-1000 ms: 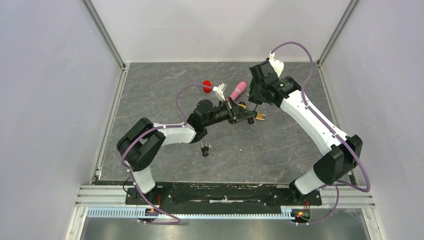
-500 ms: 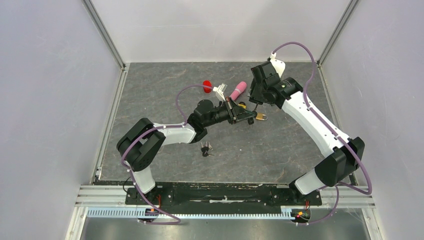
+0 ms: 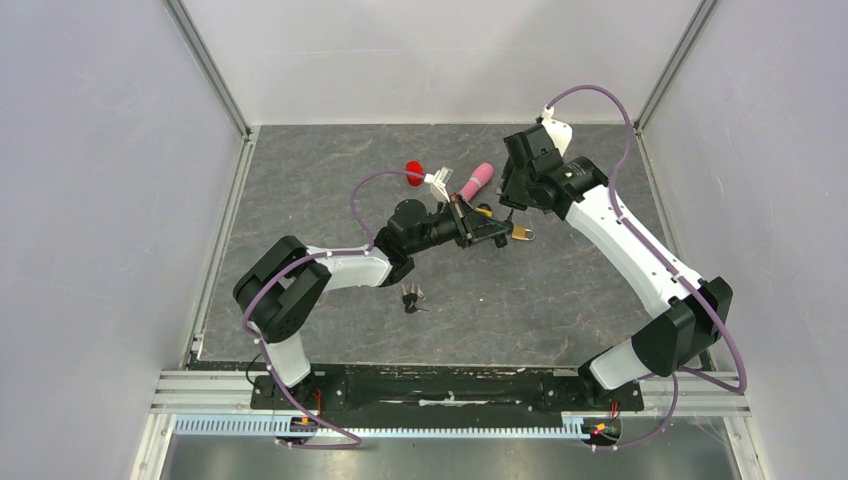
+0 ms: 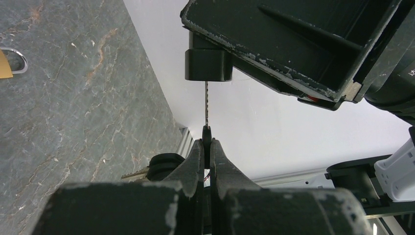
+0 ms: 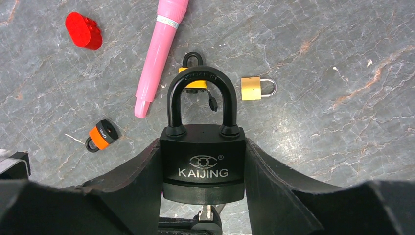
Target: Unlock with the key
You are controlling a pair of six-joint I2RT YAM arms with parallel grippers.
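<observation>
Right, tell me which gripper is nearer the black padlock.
Right. The right fingers clamp the black padlock from both sides. The left fingers are clear of it, shut on the key, whose blade reaches the padlock's underside.

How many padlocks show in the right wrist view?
4: a black padlock in the right gripper, a yellow padlock behind its shackle, a brass padlock to its right, an orange padlock left. Others may be hidden.

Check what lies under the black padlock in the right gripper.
Through the shackle of the black padlock, a yellow padlock shows on the table. At the lock's base, silver metal peeks out, likely the key. The body and right gripper cover the rest.
</observation>
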